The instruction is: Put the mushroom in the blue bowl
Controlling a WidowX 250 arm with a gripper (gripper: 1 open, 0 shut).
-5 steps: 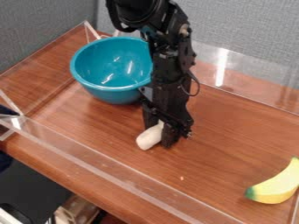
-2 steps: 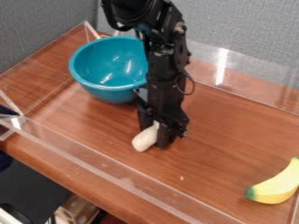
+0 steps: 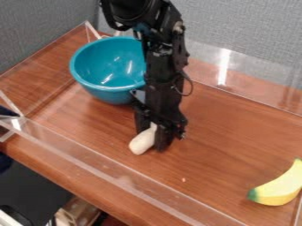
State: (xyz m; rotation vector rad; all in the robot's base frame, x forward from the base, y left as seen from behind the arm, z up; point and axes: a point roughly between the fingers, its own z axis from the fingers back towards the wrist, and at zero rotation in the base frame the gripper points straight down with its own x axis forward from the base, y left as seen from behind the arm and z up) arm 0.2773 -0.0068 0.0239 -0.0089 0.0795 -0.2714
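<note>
The mushroom (image 3: 143, 142) lies low on the wooden table, its cream stem sticking out toward the front left. Its cap is hidden between the fingers. My gripper (image 3: 157, 137) points straight down and is shut on the mushroom at table level. The glossy teal-blue bowl (image 3: 106, 71) stands upright behind and to the left of the gripper, a short gap away, with nothing inside that I can see.
A yellow banana (image 3: 280, 185) lies at the front right. Clear plastic walls (image 3: 71, 146) fence the wooden table (image 3: 224, 132) along the front, left and back.
The gripper and the mushroom have slid slightly to the left along the table. The bowl and the banana have not moved.
</note>
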